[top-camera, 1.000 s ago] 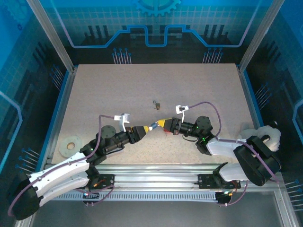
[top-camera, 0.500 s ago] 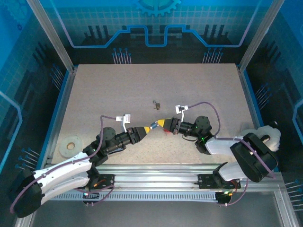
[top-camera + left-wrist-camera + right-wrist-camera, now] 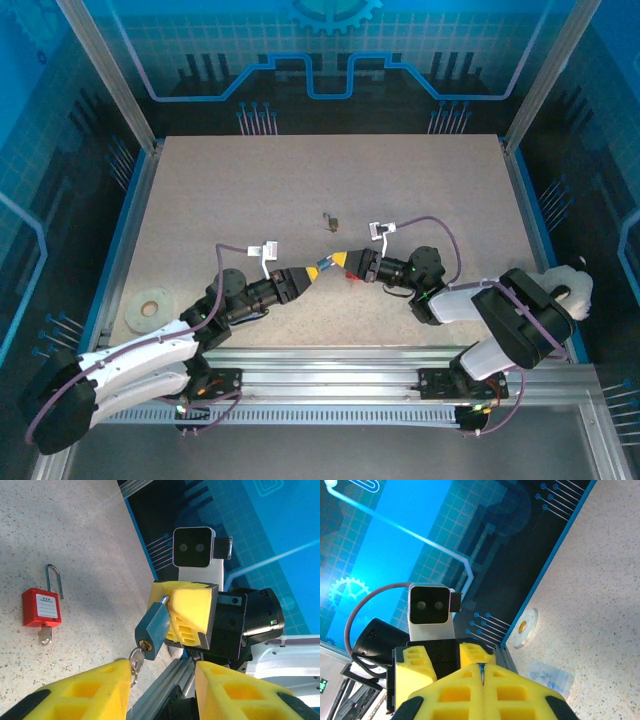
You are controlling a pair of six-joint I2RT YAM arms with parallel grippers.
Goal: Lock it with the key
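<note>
Blue walls with line patterns are seen around a speckled worktop (image 3: pixel 220 200). From above, both arms are stretched low and bent in toward the middle, and the left claw (image 3: pixel 313 271) and right claw (image 3: pixel 340 262) are brought tip to tip.

What is between them is too small to be made out from above. It is made clear by the left wrist view: a teal padlock (image 3: pixel 155 626) is gripped by its top loop in the clenched right claw, and the key (image 3: pixel 136 661) is stuck in the bottom of that padlock, with a small ring on it. The left claw is partly open. The key is just at the inner edge of one yellow finger (image 3: pixel 85 690), but whether it is touched cannot be told.

Three padlocks can be counted. A red padlock (image 3: pixel 41 607) is laid flat on the worktop, and a small brass padlock (image 3: pixel 331 221) is seen a little farther back.

One white tape roll (image 3: pixel 152 308) is set near the left edge. In the right wrist view, one clear plastic bag (image 3: pixel 550 677) is seen beside it.
</note>
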